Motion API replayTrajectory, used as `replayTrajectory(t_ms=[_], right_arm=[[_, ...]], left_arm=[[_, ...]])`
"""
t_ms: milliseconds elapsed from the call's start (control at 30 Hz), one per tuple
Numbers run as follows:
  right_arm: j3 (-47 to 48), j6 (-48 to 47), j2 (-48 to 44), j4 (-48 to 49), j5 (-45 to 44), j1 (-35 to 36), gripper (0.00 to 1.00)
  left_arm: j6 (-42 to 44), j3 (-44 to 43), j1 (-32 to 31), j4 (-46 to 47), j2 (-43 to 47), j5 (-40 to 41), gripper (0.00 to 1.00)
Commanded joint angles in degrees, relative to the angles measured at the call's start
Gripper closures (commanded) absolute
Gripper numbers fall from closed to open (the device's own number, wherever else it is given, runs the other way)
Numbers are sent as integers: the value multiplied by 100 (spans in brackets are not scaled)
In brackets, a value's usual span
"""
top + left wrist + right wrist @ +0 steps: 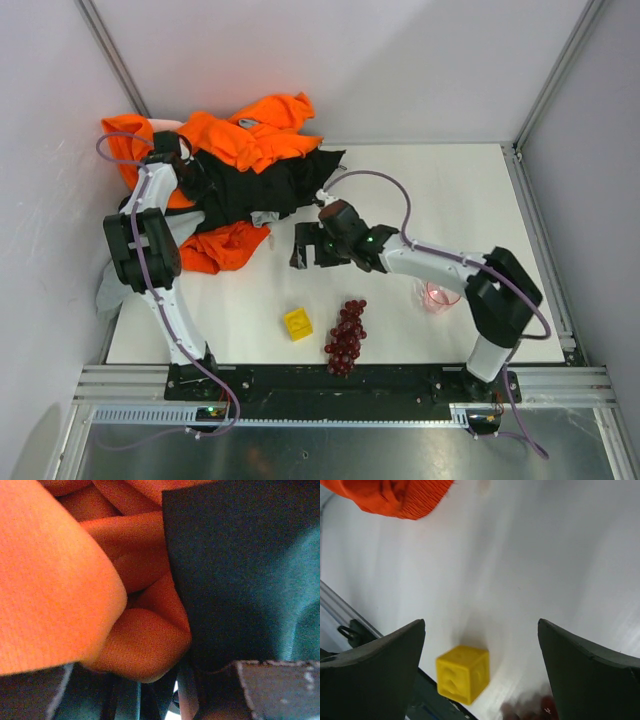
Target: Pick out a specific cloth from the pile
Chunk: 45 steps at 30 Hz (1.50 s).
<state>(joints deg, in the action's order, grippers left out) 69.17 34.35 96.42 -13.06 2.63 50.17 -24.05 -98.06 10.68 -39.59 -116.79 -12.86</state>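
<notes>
The pile point(240, 165) lies at the back left: a bright orange garment on top, a black garment point(262, 185) under it. A deeper red-orange cloth point(222, 247) spreads at the pile's near edge; no white cord shows. Its ribbed edge shows in the right wrist view point(400, 497). My left gripper point(190, 172) is pushed into the pile's left side. In the left wrist view it point(152, 666) is open, with an orange fold point(142, 647) between the fingers and black fabric point(235, 570) to the right. My right gripper point(308, 247) hovers open and empty over the table, right of the red-orange cloth.
A yellow cube point(297, 323) sits on the white table near the front, also below my right gripper point(462, 673). A bunch of dark red grapes point(346, 337) lies beside it. A pink cup point(438, 296) stands under the right arm. A grey piece point(108, 290) hangs at the left edge. Walls enclose the table.
</notes>
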Motion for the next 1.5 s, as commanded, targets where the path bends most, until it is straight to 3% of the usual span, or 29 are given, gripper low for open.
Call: replayTrajectory(t_ms=[0, 533, 900, 1200, 1333, 1467], right_arm=[[817, 364, 625, 220, 607, 28, 1], [3435, 1558, 3106, 506, 2276, 6, 1], [4618, 2414, 4439, 1045, 2957, 29, 1], [4940, 2892, 5035, 1466, 3000, 104, 1], [4932, 3168, 5173, 1780, 3035, 107, 16], [4923, 3436, 5290, 2147, 3121, 123, 49]], left_arm=[[-107, 40, 108, 253, 30, -18, 65], [44, 39, 152, 258, 79, 37, 63], [8, 23, 225, 253, 7, -128, 62], [-33, 3, 246, 251, -54, -271, 62], [-45, -7, 249, 254, -84, -290, 62], [-45, -16, 251, 251, -88, -315, 62]])
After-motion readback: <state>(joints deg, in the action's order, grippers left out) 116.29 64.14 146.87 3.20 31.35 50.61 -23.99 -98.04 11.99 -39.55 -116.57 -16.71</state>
